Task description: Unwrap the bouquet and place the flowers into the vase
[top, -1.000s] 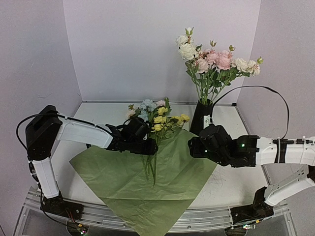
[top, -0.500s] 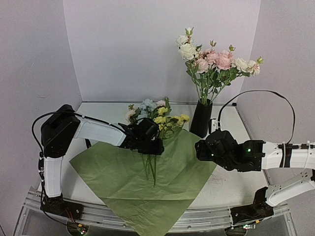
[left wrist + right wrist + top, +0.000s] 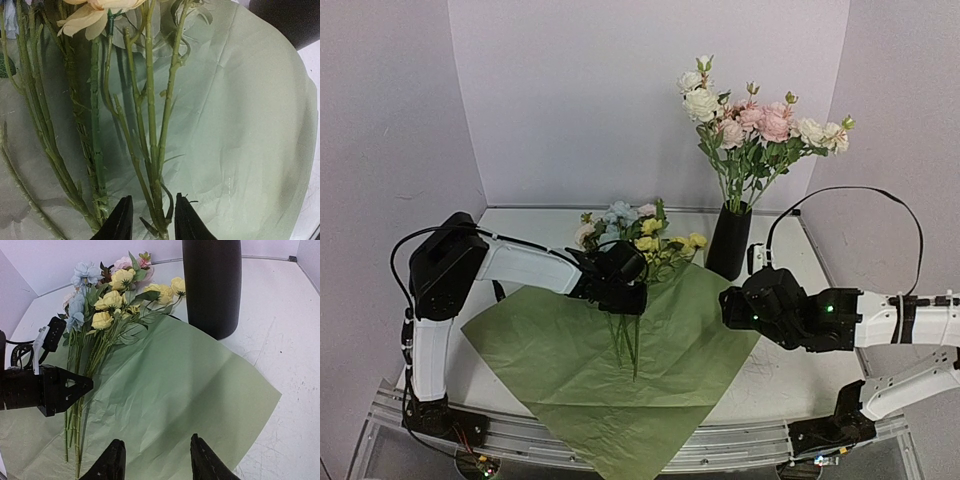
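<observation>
The bouquet lies unwrapped, its green paper [image 3: 570,365] spread flat on the table. The flowers [image 3: 642,243], blue, yellow and pink, lie on it with stems pointing toward me. My left gripper [image 3: 623,298] hangs low over those stems. In the left wrist view two or three thin stems [image 3: 156,200] stand between its black fingers [image 3: 122,222], with a gap still on the left side. My right gripper [image 3: 156,450] is open over the paper's right half [image 3: 190,385], nothing between its fingers. The black vase [image 3: 728,243] stands behind the paper's right corner.
A tall bunch of cream and pink roses [image 3: 750,125] fills the vase. Pale walls close in the table [image 3: 790,375] at the back and both sides. The paper's front corner overhangs the near rail [image 3: 740,450]. The vase [image 3: 212,285] stands just beyond my right gripper.
My left gripper has slid a little right along the stems and its jaws have narrowed round them. My right gripper has drawn back slightly to the right.
</observation>
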